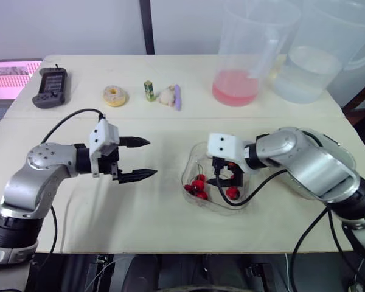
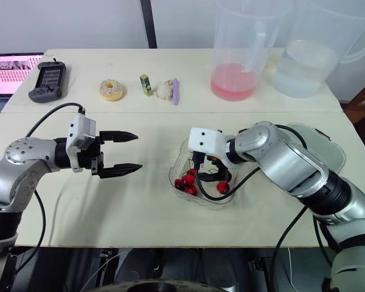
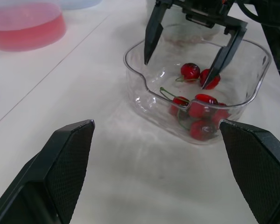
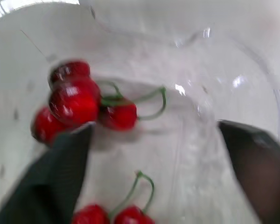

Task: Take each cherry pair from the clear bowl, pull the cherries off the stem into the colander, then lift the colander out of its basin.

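A clear bowl [image 1: 193,155] sits on the table right of centre, holding several red cherries [image 1: 198,185] joined in pairs by green stems. My right gripper [image 1: 226,180] is down inside the bowl, open, its fingers [image 3: 151,35] straddling two cherries [image 3: 198,74] without closing on them. In the right wrist view a cluster of cherries [image 4: 79,100] lies by one finger and another pair [image 4: 116,215] sits between the fingers. My left gripper [image 1: 152,157] hangs open and empty over bare table to the left of the bowl. A pale see-through container [image 2: 319,143] shows partly behind my right arm.
At the back stand a jug of pink liquid [image 1: 237,85] and a jug of water [image 1: 307,73]. Along the back left lie a doughnut [image 1: 115,95], a small green box [image 1: 148,90], a white and purple item [image 1: 171,96], a handheld device [image 1: 50,87] and a laptop [image 1: 9,76].
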Controlling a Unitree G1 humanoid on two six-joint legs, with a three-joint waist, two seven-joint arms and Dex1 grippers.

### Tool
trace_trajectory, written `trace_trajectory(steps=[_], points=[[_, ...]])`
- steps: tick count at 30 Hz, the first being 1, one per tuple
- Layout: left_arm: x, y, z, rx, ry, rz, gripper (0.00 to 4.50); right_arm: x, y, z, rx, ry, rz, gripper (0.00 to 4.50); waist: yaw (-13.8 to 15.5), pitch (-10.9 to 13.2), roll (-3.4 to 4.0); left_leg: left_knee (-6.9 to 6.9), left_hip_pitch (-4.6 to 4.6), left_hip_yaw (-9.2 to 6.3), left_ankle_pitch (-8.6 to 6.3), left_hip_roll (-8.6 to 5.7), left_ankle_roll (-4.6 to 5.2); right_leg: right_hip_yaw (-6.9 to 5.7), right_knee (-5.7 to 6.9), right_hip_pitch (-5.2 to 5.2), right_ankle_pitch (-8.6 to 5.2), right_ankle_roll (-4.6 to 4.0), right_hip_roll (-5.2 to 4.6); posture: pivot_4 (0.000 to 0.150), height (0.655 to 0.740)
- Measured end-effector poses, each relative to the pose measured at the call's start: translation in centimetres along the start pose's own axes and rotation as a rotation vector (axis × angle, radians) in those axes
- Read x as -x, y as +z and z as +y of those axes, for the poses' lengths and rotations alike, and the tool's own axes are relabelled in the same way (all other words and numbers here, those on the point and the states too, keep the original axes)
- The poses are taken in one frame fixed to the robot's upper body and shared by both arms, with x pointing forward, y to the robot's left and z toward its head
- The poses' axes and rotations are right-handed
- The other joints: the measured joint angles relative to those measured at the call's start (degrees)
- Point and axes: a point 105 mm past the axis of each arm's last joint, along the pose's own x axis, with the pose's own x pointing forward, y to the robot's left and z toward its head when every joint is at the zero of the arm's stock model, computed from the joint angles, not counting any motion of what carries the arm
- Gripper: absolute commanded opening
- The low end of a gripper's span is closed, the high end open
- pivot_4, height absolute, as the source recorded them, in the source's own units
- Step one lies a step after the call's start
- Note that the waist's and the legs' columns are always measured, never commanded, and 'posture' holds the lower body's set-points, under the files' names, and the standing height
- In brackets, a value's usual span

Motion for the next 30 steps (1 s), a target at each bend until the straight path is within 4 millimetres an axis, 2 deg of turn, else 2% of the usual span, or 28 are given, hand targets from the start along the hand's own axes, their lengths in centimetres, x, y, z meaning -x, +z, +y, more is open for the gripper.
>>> trace_trajectory(steps=[5,10,11,14,26,30], points=[[-0.4,-0.1,-0.2,0.001,-0.013,0.001,4.5,0.6,0.4,0.3,-0.101,0.025,-0.043,4.45,-0.1,0.0,0.0,0.01,0.01,-0.02,0.0,0.0,0.0,0.0,0.03,0.01,0.0,0.0,0.01,0.15,0.74],[-0.4,-0.2,0.0,-0.009,-0.014,0.005,4.5,-1.3,0.1,1.6,-0.226,0.068,-0.058,4.45,0.0,0.0,0.0,0.01,0.01,-0.04,0.0,0.0,0.0,-0.02,0.04,0.0,0.0,-0.01,0.02,0.15,0.74],[-0.4,-0.2,0.0,-0.008,-0.014,0.005,4.5,-1.5,0.0,1.7,-0.238,0.065,-0.054,3.89,0.0,0.0,0.0,0.01,0.01,-0.04,0.0,0.0,0.0,-0.01,0.03,0.01,0.0,0.0,0.01,0.15,0.74],[-0.4,-0.1,0.0,-0.013,-0.017,0.004,4.5,-1.8,-0.4,1.6,-0.26,0.045,-0.036,2.71,0.0,0.0,-0.01,0.01,0.01,-0.04,0.0,0.0,0.0,-0.02,0.02,0.01,0.0,0.0,0.01,0.15,0.74],[-0.4,-0.1,0.0,-0.014,-0.017,0.007,4.5,-2.5,-0.8,1.3,-0.277,0.03,-0.024,2.71,-0.1,0.0,0.0,0.0,0.01,-0.05,0.0,0.0,0.0,-0.03,0.03,0.01,0.0,0.0,0.01,0.15,0.74],[-0.3,-0.1,0.0,-0.014,-0.016,0.01,4.5,-1.5,-0.8,0.1,-0.246,-0.013,-0.019,2.71,-0.1,0.0,0.0,0.01,0.01,-0.04,0.0,0.0,0.0,-0.03,0.01,0.01,0.0,0.0,0.01,0.15,0.74]])
